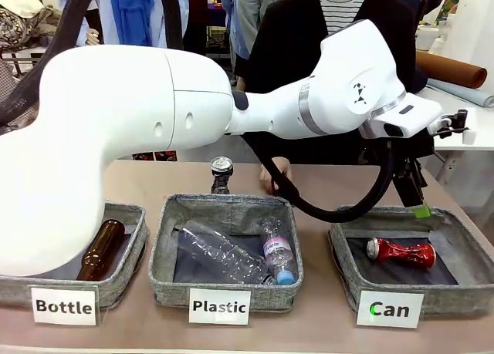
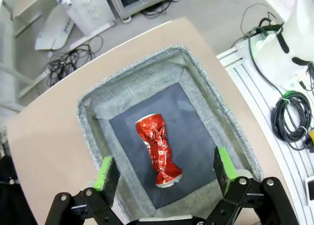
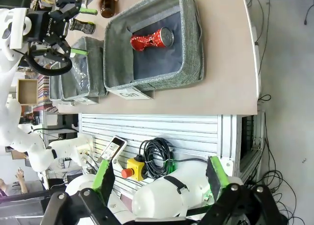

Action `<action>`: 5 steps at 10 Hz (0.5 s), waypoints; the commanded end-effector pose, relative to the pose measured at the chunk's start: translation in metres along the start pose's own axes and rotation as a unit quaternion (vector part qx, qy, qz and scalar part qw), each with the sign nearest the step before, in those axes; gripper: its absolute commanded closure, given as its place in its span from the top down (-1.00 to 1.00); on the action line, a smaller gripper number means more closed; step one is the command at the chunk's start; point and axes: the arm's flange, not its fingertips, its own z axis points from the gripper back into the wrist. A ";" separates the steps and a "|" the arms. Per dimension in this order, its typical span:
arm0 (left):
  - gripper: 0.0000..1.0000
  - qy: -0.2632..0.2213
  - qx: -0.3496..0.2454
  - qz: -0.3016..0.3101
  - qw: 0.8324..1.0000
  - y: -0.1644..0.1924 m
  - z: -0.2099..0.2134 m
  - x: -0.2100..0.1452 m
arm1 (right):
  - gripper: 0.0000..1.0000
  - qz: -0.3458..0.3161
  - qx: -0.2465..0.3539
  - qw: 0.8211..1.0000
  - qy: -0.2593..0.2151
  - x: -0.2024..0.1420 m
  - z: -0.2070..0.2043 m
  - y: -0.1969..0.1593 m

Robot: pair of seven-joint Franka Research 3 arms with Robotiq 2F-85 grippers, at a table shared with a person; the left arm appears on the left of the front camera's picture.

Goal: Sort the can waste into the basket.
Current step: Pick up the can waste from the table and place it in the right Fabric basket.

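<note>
**Left tool hangs empty over the Can basket: one can in, one to go**

The left tool's green-padded fingers are spread wide apart with nothing between them, poised right above the basket. Below it the red can lies crushed on the dark lining, on its side, roughly in the middle and clear of the walls. That half of the job looks done.

Now the other half: the grey can with the silver top stands upright on the surface, just behind the Plastic basket and well apart from where it belongs. A person's hand rests on the surface just beside it.

The right tool is off beyond the surface's edge, its fingers apart too and holding nothing.

By this reckoning the sort is about halfway: the grey can has yet to be fetched and dropped in beside the red one.
</note>
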 end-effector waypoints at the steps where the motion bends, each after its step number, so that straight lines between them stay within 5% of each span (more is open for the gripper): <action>1: 1.00 0.015 -0.015 0.002 1.000 0.009 0.007 0.006 | 1.00 -0.011 -0.001 1.000 -0.003 -0.005 0.002 0.002; 5: 1.00 0.027 -0.051 -0.007 0.998 -0.027 0.060 -0.013 | 1.00 0.021 0.008 1.000 -0.002 0.005 -0.014 0.011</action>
